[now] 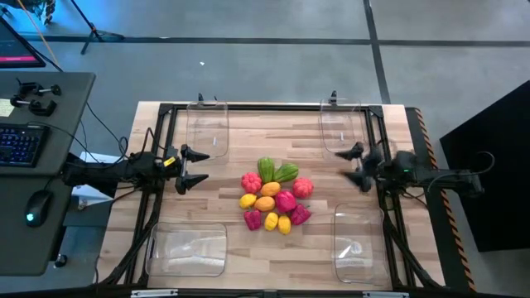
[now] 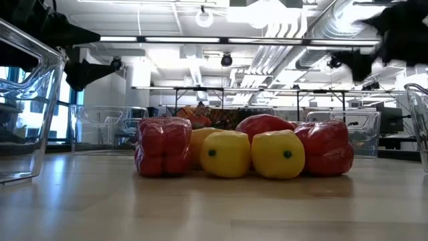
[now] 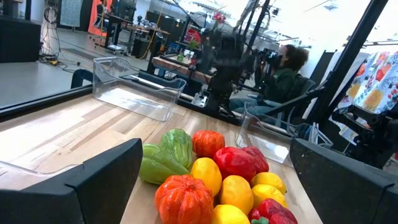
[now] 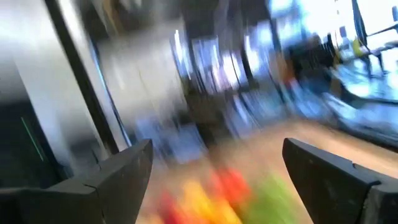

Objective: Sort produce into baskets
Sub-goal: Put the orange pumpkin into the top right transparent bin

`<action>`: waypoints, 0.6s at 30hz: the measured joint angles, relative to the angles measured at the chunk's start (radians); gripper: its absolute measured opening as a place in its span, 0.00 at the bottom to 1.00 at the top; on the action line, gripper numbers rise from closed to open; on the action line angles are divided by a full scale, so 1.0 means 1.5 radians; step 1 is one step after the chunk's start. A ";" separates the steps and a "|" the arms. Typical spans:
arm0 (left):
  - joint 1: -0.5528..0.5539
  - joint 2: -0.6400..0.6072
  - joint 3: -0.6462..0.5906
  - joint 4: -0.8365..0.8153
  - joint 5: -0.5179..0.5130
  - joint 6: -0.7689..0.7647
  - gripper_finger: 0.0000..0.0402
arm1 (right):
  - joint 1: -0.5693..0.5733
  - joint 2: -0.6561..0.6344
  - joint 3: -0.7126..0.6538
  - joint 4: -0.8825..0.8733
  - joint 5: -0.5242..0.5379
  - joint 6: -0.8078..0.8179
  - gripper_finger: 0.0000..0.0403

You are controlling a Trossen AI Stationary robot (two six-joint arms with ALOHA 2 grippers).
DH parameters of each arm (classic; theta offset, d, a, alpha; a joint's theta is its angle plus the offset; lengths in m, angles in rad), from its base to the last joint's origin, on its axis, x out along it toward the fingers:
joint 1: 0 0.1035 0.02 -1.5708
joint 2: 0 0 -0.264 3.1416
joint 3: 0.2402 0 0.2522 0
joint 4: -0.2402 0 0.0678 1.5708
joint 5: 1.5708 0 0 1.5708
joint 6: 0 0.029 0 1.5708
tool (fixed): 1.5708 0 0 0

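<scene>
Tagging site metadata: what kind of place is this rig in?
Likely an open robotics lab or workshop: exposed ceiling ducts and pipes, bare grey concrete floor, and a black desk with keyboard beside the light wooden table.

Overhead, table-level and both wrist cameras all share the central produce (image 1: pixel 273 195) pile.

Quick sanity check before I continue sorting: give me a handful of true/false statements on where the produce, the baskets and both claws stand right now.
1. All the produce lies in one pile at the table's middle. True.
2. One basket already holds a green piece. False: all four baskets look empty.
3. The left claw is open and holds nothing. True.
4. The right claw is shut on a red piece. False: it is open and empty, beside the pile.
5. The two green pieces lie at the pile's far edge. True.
</scene>
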 joint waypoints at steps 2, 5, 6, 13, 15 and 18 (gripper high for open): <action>0.000 0.000 0.000 0.000 0.000 0.000 0.98 | 0.000 -0.001 0.000 0.141 0.064 0.117 0.87; 0.000 0.000 0.000 0.000 0.000 0.000 0.98 | -0.001 0.016 0.000 0.301 0.137 0.138 0.87; 0.000 0.000 0.000 0.000 0.000 0.000 0.98 | 0.000 0.028 0.001 0.346 0.138 0.136 0.87; 0.000 0.000 0.000 0.000 0.000 0.000 0.98 | 0.001 0.247 0.135 0.295 0.180 0.159 0.87; 0.000 0.000 0.000 0.000 0.000 0.000 0.98 | 0.001 0.338 0.197 0.268 0.198 0.158 0.87; 0.000 0.000 0.000 0.000 0.000 0.000 0.98 | 0.001 0.472 0.286 0.216 0.181 0.157 0.87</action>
